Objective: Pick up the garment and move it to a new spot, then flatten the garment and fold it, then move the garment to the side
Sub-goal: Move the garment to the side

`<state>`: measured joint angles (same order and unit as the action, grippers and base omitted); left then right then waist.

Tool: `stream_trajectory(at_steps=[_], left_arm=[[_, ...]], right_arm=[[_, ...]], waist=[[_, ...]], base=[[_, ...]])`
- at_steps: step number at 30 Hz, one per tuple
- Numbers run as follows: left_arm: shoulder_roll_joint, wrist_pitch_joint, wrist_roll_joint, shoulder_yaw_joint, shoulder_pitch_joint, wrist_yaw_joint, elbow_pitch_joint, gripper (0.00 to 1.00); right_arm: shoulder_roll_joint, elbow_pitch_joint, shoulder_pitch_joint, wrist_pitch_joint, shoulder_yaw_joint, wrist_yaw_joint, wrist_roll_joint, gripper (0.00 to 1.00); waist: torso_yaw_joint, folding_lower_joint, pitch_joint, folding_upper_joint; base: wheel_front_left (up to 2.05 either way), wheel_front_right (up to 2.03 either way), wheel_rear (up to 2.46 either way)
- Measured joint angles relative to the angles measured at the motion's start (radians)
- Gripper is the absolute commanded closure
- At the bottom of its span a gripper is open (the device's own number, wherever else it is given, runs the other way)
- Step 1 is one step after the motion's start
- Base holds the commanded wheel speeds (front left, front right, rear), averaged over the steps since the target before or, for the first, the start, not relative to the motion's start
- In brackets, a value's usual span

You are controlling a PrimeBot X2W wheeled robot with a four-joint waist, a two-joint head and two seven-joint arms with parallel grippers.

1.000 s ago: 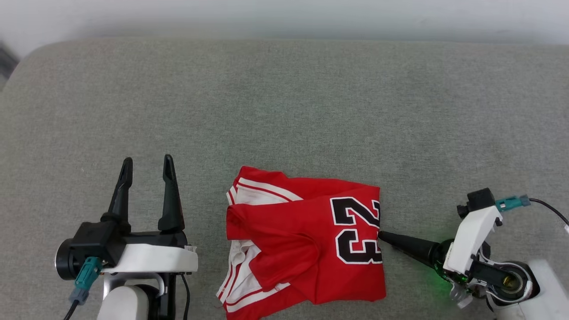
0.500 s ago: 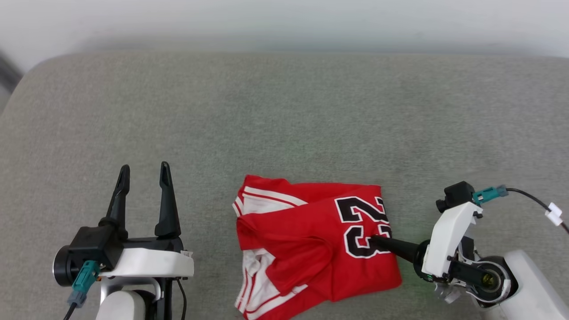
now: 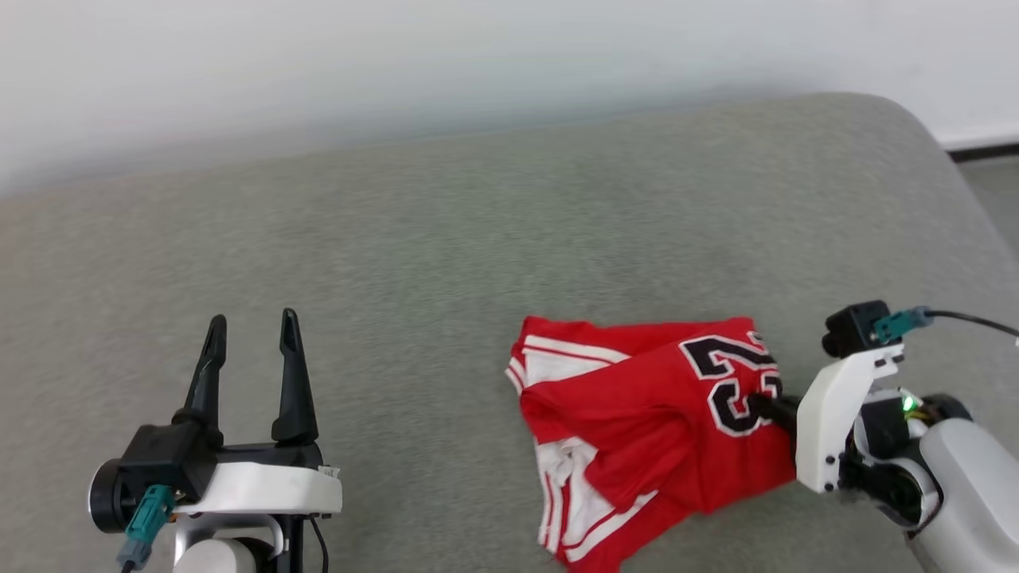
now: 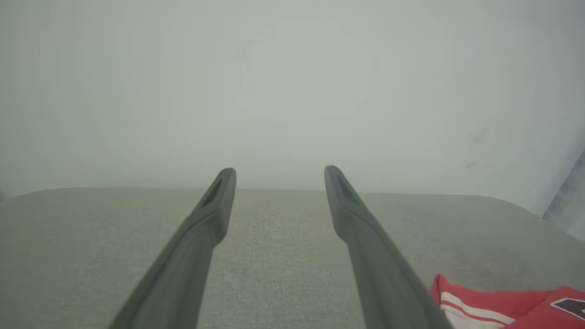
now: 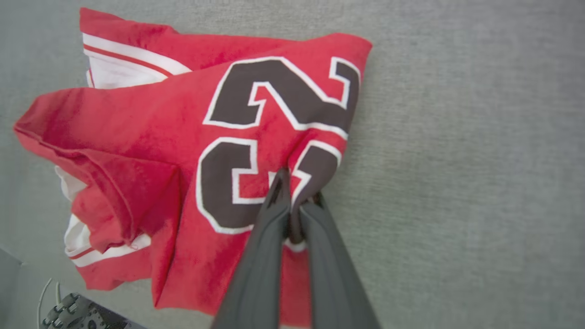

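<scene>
The garment is a folded bright red jersey with a black 23 and white striped panels, lying on the grey couch cushion at the lower right of the head view. My right gripper is shut on the garment's right edge, pinching the cloth by the number. A corner of the garment shows at the lower right of the left wrist view. My left gripper stands open at the lower left, well apart from the garment, with nothing between its fingers.
The grey cushion stretches wide to the left and behind the garment. Its rounded right edge drops to a floor strip at the far right. A pale wall runs along the back.
My right gripper has closed on the garment's right edge. The head camera has turned, so the whole scene sits differently; the garment has bunched slightly at the pinch.
</scene>
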<state>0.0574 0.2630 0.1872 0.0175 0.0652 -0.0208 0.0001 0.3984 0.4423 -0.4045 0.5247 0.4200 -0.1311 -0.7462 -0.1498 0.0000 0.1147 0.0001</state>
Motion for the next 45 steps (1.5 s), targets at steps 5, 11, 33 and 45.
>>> stream_trajectory(at_steps=[5,11,33,45], left_arm=[[0.004,0.0,-0.019,-0.002,0.023,-0.007,-0.011,0.0],[0.029,-0.006,-0.053,-0.029,0.1,-0.019,-0.028,0.0],[0.059,-0.045,-0.095,-0.118,0.288,-0.037,-0.034,0.0],[0.022,-0.004,-0.016,-0.104,0.146,-0.005,0.078,0.0]], right_arm=[[0.014,0.038,-0.089,-0.075,0.039,0.0,0.1,1.0],[0.052,0.123,-0.211,-0.169,0.049,0.0,0.17,1.0],[0.104,0.724,-0.445,-0.719,-0.23,0.0,0.289,0.0],[0.074,0.483,-0.23,-0.787,-0.495,0.0,0.399,0.0]], waist=[[-0.104,0.0,0.022,0.0],[-0.199,0.0,0.104,0.0],[-0.18,0.0001,0.373,0.0],[-0.148,0.0,0.178,0.0]], base=[[0.0,0.0,0.0],[0.0,0.0,0.0],[0.0,0.0,0.0],[0.0,0.0,0.0]])
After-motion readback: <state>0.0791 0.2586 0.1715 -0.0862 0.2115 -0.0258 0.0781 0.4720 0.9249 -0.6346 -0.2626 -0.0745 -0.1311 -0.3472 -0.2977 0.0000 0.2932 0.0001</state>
